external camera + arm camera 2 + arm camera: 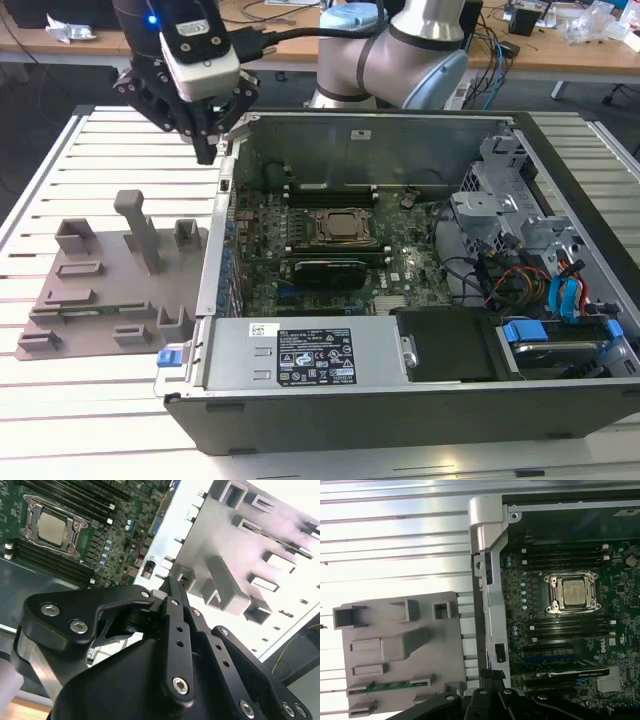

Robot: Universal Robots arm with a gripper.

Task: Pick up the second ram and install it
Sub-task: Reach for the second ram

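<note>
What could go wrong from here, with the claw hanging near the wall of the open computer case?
The black claw hangs shut near the open computer case's metal side wall. If it goes down carelessly, it might strike that edge. The thin green ram stick lies low in the grey plastic tray among raised holders, so the claw could bump a holder or grasp the stick crookedly.

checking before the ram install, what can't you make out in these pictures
- second ram, first wrist view: lies in the grey tray; the holders cover its ends, and its chips are too small to tell.
- memory slots, first wrist view: too small to tell which hold a stick.
- tool, second wrist view: its black body blocks part of the tray and the case edge.
</note>
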